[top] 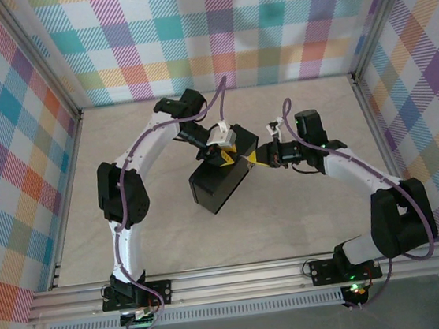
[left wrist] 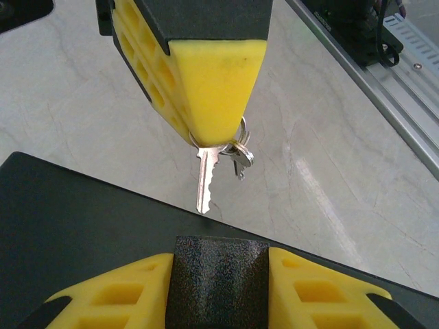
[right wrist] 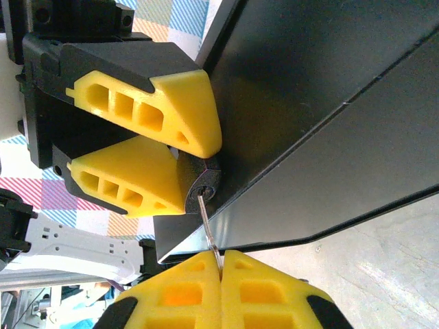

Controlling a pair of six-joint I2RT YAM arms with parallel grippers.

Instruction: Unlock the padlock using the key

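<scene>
Progress: I'm reading this as roughly mid-task, with the approach done and insertion not confirmed. Both parts are sitting in the fingers at the edge of the black box [left wrist: 75, 226], over the worktop [left wrist: 329, 157], so pick-up and rough line-up look done. What's left, as I'm judging it: seating the blade fully, turning it, and getting the shackle to pop. I'm not seeing the shackle, so I cannot tell the lock state directly.

Left fingers [left wrist: 291, 264]: clamping the padlock [left wrist: 219, 274], one pad on each side of the dark textured body, open only as wide as that body. From the right wrist camera they're presenting the keyway end toward the other arm.

Right fingers [right wrist: 236, 267]: pinching flat together with practically no gap, trapping the key [right wrist: 208, 226] by its head. The blade is sticking out toward the padlock. A key ring [left wrist: 241, 137] and a smaller second key are dangling beside those fingertips.

Key-to-lock relation is reading differently per camera. From the left wrist the blade tip is hanging just short of the padlock, slightly left of its centre. From the right wrist the tip is sitting right at the keyway face. I cannot tell whether it's touching or just entering, so I'm treating it as not inserted. I'm guessing a small sideways trim is needed before pushing in, otherwise the tip is risking a skate off the face.
</scene>
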